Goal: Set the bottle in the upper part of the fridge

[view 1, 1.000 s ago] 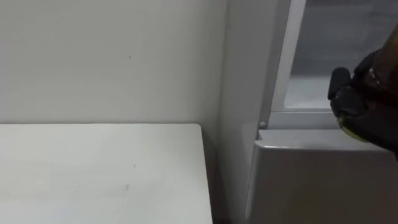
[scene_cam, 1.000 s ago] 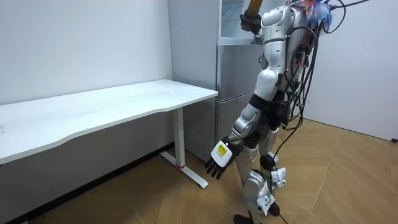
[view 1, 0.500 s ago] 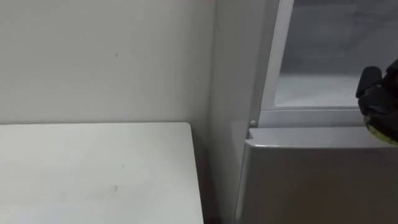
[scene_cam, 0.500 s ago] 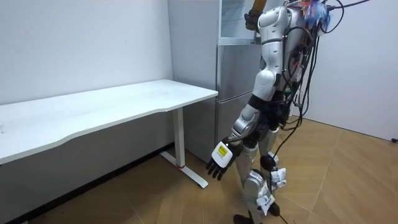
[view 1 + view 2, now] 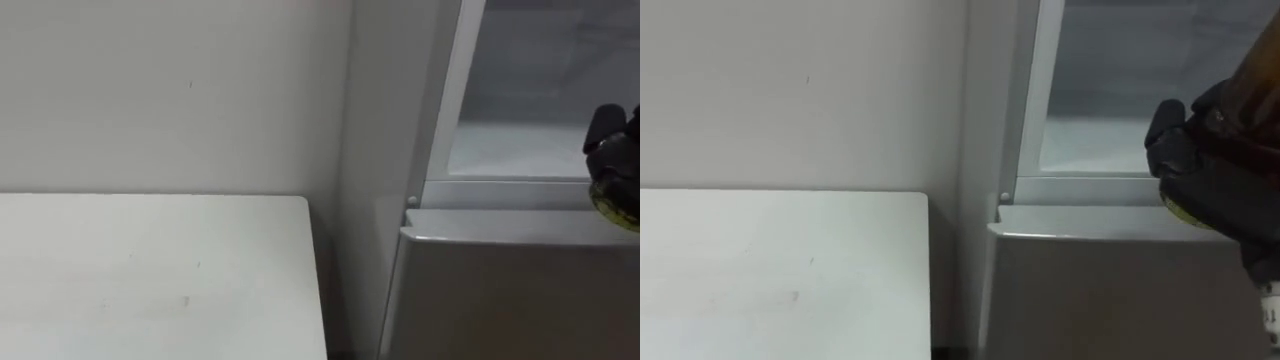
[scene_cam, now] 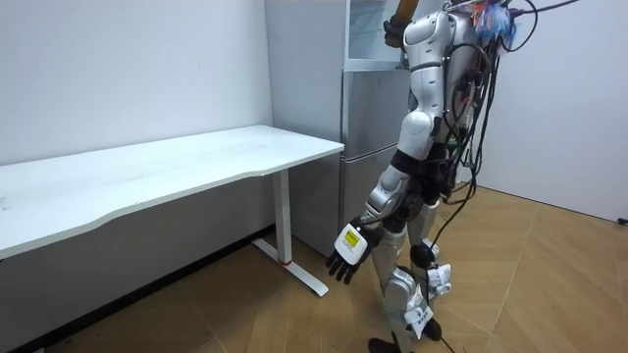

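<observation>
Right eye view put my right hand at the mouth of the upper fridge, which stood open, with my fingers clenched around the bottle. So the bottle was in my grasp, at the compartment's front edge and just above the sill that parts it from the shut lower door. I could not tell whether any of it was past the frame.

My worry was that sill. Carried in too low, the bottle's base would likely knock it and twist in my grip. Let go too near the edge, it could tip back out.

Little of the bottle was clear of my hand: an amber-brown length above my fingers and a yellow-green patch below them. I judged it smooth-sided and apt to slip.

Room view had me upright before the fridge, the white tabletop off to the side, and my left hand hanging low with its fingers released.
</observation>
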Available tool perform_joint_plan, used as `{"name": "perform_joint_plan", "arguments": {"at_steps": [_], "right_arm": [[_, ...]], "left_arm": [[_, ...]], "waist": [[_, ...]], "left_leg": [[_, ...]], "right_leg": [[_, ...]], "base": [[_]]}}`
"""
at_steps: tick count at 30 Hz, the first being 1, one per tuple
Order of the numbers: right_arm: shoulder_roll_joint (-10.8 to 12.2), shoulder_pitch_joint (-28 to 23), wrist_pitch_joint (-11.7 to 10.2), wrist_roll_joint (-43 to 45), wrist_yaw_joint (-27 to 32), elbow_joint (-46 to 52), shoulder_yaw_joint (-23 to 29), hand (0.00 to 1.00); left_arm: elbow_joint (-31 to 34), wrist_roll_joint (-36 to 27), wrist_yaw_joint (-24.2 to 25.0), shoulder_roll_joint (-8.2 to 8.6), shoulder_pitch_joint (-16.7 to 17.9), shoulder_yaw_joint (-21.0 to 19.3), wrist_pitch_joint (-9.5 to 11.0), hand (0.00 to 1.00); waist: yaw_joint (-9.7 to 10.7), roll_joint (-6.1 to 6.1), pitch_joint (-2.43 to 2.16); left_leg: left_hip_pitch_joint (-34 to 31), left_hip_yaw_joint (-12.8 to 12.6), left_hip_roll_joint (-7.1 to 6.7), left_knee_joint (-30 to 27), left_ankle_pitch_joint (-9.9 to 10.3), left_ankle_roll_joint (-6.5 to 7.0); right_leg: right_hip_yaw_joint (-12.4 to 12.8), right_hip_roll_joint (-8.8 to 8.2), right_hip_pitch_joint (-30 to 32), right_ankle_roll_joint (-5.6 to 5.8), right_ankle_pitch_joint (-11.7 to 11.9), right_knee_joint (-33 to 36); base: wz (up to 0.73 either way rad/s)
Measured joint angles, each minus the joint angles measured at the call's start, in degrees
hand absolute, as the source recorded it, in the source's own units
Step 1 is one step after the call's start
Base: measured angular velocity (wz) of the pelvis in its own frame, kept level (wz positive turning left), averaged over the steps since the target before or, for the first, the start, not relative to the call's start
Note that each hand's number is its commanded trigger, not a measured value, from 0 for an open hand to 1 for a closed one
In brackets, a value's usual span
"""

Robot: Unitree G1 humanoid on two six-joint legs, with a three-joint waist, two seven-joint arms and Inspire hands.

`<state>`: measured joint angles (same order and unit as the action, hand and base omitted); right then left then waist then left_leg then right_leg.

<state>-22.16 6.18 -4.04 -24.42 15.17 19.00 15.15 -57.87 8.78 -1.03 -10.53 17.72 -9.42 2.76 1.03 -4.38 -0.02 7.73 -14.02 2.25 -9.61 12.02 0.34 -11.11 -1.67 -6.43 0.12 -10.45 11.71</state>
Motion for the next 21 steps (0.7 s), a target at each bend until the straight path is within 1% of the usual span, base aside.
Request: {"name": "perform_joint_plan", "arguments": {"at_steps": [2, 4, 7, 9, 10, 11, 12, 15, 17, 21], "right_arm": [[-0.01, 1.9, 0.0, -0.22, 0.91, -2.13, 0.0, 1.0], [-0.15, 3.14, 0.0, -0.21, 2.11, -3.12, 0.0, 1.0], [-0.46, 5.67, 0.0, -0.14, 3.3, -5.29, -0.22, 1.0], [-1.48, 8.4, 0.05, -0.14, 4.77, -8.28, -0.29, 1.0], [-1.95, 8.7, 0.09, -0.17, 5.31, -8.83, -0.27, 1.0], [-2.88, 8.98, 0.39, -0.15, 6.0, -9.73, -0.27, 1.0], [-3.26, 9.15, 0.53, -0.14, 6.3, -10.46, -0.29, 1.0], [-3.42, 9.98, 0.69, 0.28, 6.57, -12.26, -0.29, 1.0], [-4.13, 11.94, 1.13, 0.06, 6.78, -16.05, -0.3, 1.0], [-4.73, 15.72, 1.72, -0.41, 7.17, -22.55, -0.32, 1.0]], "left_arm": [[-0.01, 0.3, 0.69, -0.17, -0.33, -0.08, 0.0, 0.0], [-0.01, 0.92, 1.54, -0.18, -0.63, -0.53, -0.07, 0.0], [-0.01, 1.03, 2.15, -0.18, -0.62, -0.58, -0.57, 0.0], [0.33, 1.05, 2.15, -0.19, -0.69, -0.57, -1.27, 0.0], [0.76, 1.05, 2.15, -0.19, -0.69, -0.57, -1.44, 0.0], [1.33, 1.05, 2.15, -0.19, -0.63, -0.59, -1.53, 0.0], [1.66, 1.08, 2.13, -0.2, -0.45, -0.66, -1.65, 0.0], [2.84, 2.21, 2.27, -0.16, 0.1, -1.56, -2.27, 0.0], [2.91, 2.18, 2.5, -0.23, 0.11, -2.23, -2.52, 0.0], [4.06, 2.2, 2.77, -0.23, 0.25, -2.7, -2.55, 0.0]], "waist": [[-0.36, -0.04, 0.13], [-1.15, 0.09, 0.18], [-1.66, 0.29, 0.24], [-2.19, 0.26, 0.27], [-2.28, 0.23, 0.27], [-2.81, 0.2, 0.28], [-3.13, 0.2, 0.28], [-3.27, 0.19, 0.29], [-3.15, 0.3, 0.31], [-3.2, 0.53, 0.33]], "left_leg": [[-0.11, 0.03, -0.03, -0.03, 0.0, 0.01], [-0.45, 0.03, -0.02, -0.14, 0.0, 0.01], [-0.97, 0.22, 0.0, -0.45, 0.01, 0.01], [-1.85, 0.27, -0.02, -1.02, 0.0, 0.02], [-2.11, 0.35, -0.02, -1.24, 0.01, 0.04], [-2.15, 0.46, -0.03, -1.26, 0.01, 0.05], [-2.15, 0.65, -0.04, -1.26, 0.02, 0.05], [-2.23, 1.07, -0.02, -1.24, 0.02, 0.04], [-2.23, 1.69, -0.04, -1.25, 0.02, 0.04], [-2.35, 1.76, 0.0, -1.24, 0.02, 0.04]], "right_leg": [[-0.04, -0.04, 0.14, 0.0, 0.0, 0.02], [-0.09, -0.04, 0.5, -0.05, 0.03, 0.01], [-0.27, -0.05, 1.04, -0.07, 0.03, -0.06], [-0.37, -0.11, 1.5, -0.16, 0.08, -0.05], [-0.48, -0.14, 1.6, -0.17, 0.08, -0.06], [-0.59, -0.18, 1.6, -0.17, 0.08, -0.05], [-0.66, -0.17, 1.54, -0.17, 0.08, -0.06], [-0.99, -0.13, 1.5, -0.17, 0.08, -0.05], [-1.75, -0.2, 1.39, -0.16, 0.08, -0.03], [-2.1, -0.21, 1.3, -0.16, 0.08, -0.03]], "base": [[0.0], [0.0], [0.02], [0.02], [0.05], [0.08], [0.08], [0.08], [0.11], [0.02]]}}
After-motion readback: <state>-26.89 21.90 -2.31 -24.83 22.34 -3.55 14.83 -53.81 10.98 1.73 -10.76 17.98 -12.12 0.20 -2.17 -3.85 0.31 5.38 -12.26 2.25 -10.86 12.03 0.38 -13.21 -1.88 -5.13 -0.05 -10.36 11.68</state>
